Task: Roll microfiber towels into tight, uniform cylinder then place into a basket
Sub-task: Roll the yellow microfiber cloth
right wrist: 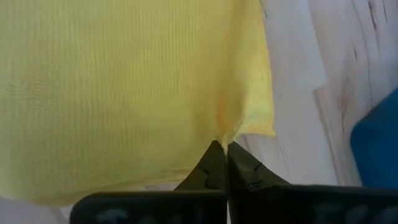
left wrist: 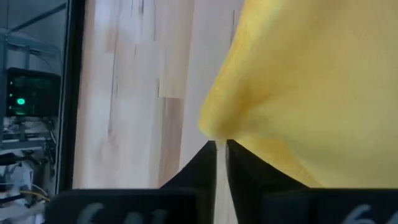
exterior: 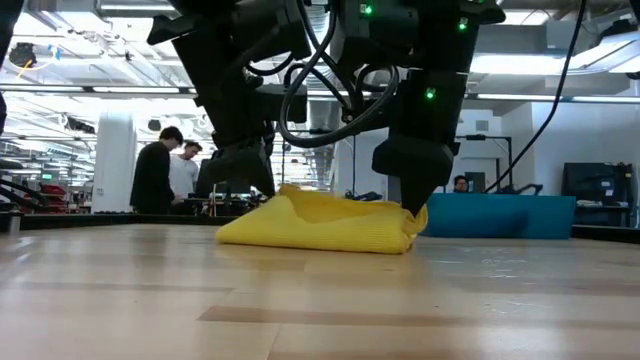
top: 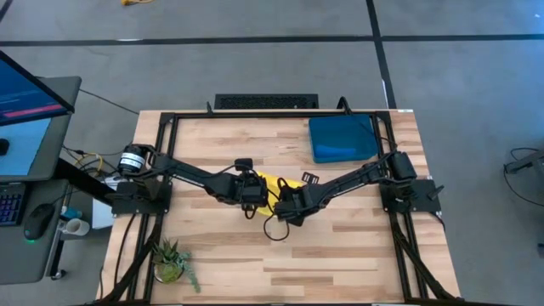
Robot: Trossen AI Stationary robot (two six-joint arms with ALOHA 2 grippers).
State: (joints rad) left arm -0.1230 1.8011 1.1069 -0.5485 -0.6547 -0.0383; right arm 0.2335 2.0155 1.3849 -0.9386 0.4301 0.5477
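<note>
A wooden table (top: 340,255) seen from above, with 2 dark robot arms reaching inward from its left and right sides and meeting near the middle. Between them lies a bright yellow towel (top: 274,189), mostly hidden under the arms in this overhead view.

From table height, the yellow towel (exterior: 330,222) is a low, crumpled mound resting on the wood, with its edges pulled up slightly at both ends where the grippers touch it.

The left gripper (left wrist: 221,149) sits at one edge of the towel. Its 2 fingers are almost together, with only a thin slit between them, and the yellow cloth (left wrist: 311,87) meets their tips. Whether the cloth is actually pinched there cannot be told.

The right gripper (right wrist: 222,149) sits at the opposite edge. Its fingers are pressed together on a puckered corner of the yellow towel (right wrist: 124,87), which spreads away from the tips.

The basket (top: 344,138), a dark teal-blue shallow bin, stands at the far right part of the table, well apart from both grippers. In the table-height view it shows as a low blue band (exterior: 500,215) behind the towel. 2 people (exterior: 165,175) stand in the room beyond the table.
</note>
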